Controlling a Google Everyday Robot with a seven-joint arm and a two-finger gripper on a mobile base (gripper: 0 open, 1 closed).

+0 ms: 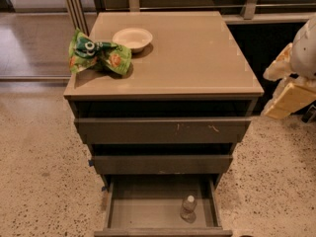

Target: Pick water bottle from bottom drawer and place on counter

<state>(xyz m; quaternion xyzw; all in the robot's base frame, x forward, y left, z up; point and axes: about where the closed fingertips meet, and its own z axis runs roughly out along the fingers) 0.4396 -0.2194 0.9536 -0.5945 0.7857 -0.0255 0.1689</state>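
The water bottle point(188, 208), small and clear with a white cap, stands upright in the open bottom drawer point(148, 214), right of its middle and near the front. The tan counter point(197, 53) is the top of the drawer cabinet. My gripper point(284, 90), white and cream, hangs at the right edge of the view. It is beside the cabinet's right front corner at about counter height, well above and to the right of the bottle and touching nothing.
A white bowl point(132, 37) and a crumpled green snack bag point(98, 56) lie on the counter's back left part. The two upper drawers point(163, 130) are pulled out slightly. Speckled floor point(39, 172) surrounds the cabinet. A dark railing runs behind it.
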